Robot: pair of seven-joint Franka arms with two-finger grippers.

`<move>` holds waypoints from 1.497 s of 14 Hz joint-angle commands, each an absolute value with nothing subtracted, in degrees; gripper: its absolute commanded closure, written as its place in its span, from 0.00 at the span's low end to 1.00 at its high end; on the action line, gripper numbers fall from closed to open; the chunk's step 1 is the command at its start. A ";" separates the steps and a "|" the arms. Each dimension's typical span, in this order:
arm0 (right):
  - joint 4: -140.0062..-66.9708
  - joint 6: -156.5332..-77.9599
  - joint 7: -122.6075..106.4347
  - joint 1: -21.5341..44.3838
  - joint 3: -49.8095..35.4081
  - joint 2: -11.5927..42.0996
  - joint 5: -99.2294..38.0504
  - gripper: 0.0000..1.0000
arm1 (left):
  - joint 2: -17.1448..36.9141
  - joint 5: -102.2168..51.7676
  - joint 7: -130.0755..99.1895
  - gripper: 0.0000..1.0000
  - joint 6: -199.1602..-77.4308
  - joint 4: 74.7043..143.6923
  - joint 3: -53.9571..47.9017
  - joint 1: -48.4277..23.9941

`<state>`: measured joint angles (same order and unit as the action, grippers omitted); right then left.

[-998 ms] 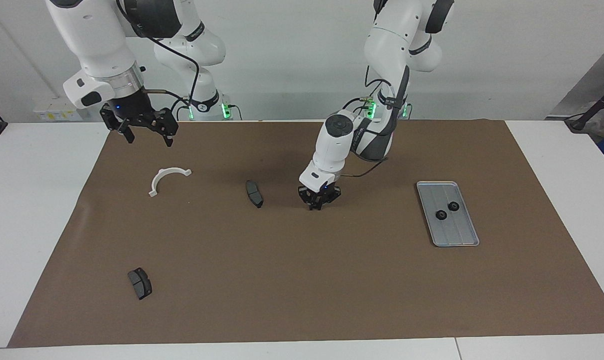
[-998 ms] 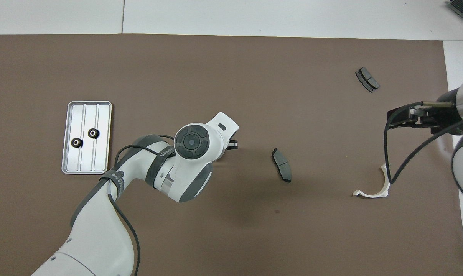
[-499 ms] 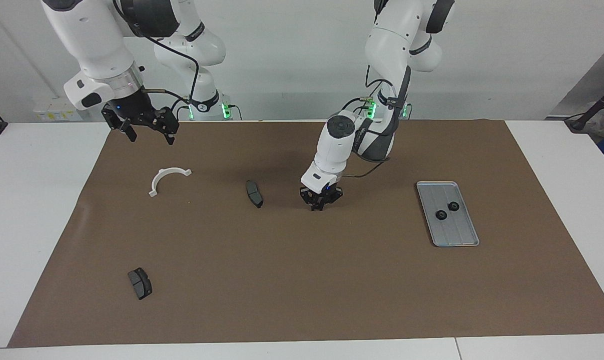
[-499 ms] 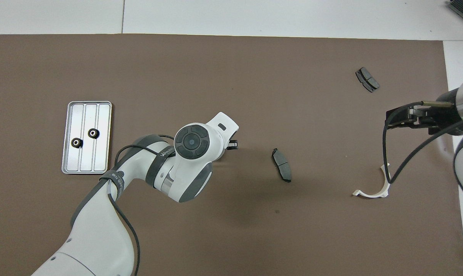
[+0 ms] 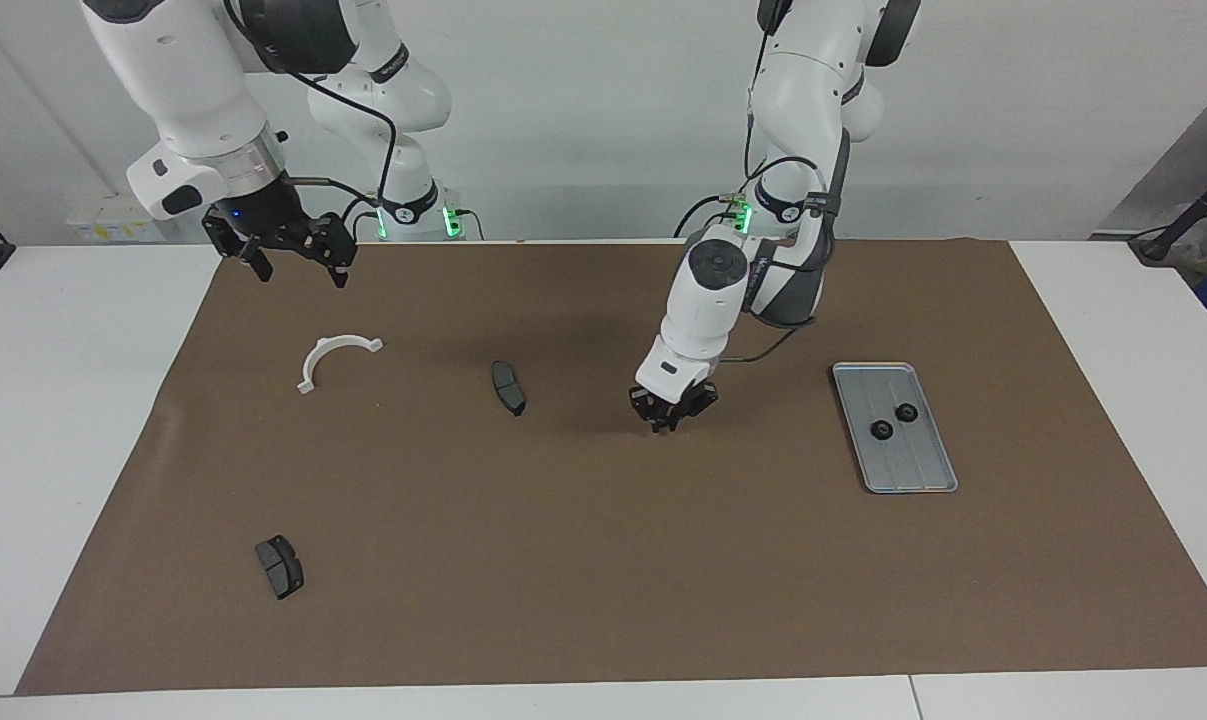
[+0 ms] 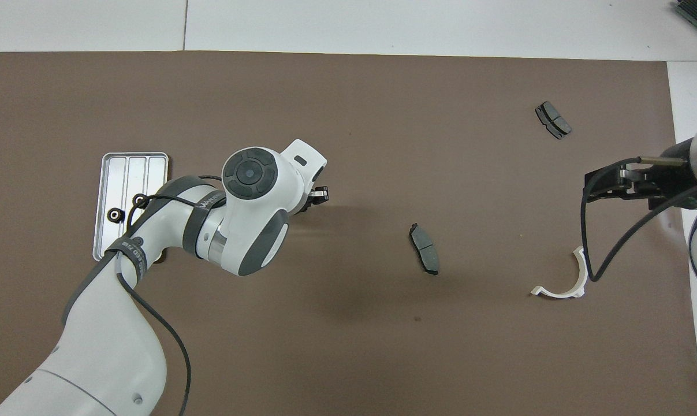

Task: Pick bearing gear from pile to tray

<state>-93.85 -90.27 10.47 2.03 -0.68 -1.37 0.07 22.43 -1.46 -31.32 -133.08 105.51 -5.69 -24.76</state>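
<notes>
Left claw [image 5: 671, 422], low in the middle of the facing view, hangs just above the brown mat [image 5: 603, 560] with its fingertips drawn together; whether a bearing gear is pinched between them cannot be made out, the tips being too dark and small. Judged from the closed tips and the absence of any loose gear on the mat, it probably carries one. It sits between the nearer brake pad [image 5: 508, 387] at frame centre and the tray [image 5: 913, 460] at the right middle of the facing view, at the left arm's end of the bench. In the overhead view only the tip of the claw [image 6: 319, 195] shows past the arm's wrist. Tray lies flat on the mat, long side running away from the robots; its raised rim should keep round parts from rolling off. Two gears rest in it, one [image 5: 880, 430] just beside the other [image 5: 905, 411], not touching. From overhead one gear [image 6: 115, 215] is plain; the left arm covers the other. What remains of the pile is thin: the pad at centre, a second brake pad [image 5: 280, 566] at the lower left of the facing view, and a white bracket [image 5: 335, 355] in the upper left, all well apart. Right claw [image 5: 288, 262] waits raised in the upper left of the facing view, over the mat's edge above the bracket, fingers spread wide and empty, well out of the working arm's way.
</notes>
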 commanded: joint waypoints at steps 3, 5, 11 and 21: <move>-93.96 -90.09 8.09 1.23 -0.88 -1.93 -1.49 0.00 | 18.11 -1.84 -15.07 0.87 -122.45 105.47 -5.98 -15.93; -93.96 -90.09 8.09 1.32 -0.88 -1.93 -1.49 0.00 | 17.23 -1.85 -7.16 0.87 -119.28 105.64 -5.89 -12.06; -93.96 -90.00 8.17 1.23 -0.88 -2.02 -1.58 0.00 | 16.09 -1.76 14.91 0.87 -115.05 106.96 -5.54 -1.69; -93.96 -90.09 8.09 1.32 -0.88 -2.02 -1.58 0.00 | 13.80 -1.06 27.42 0.58 -115.14 111.80 -5.45 4.48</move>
<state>-93.85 -90.27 10.44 2.03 -0.68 -1.41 0.00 15.82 -1.41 26.66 -115.89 109.93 -5.26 4.26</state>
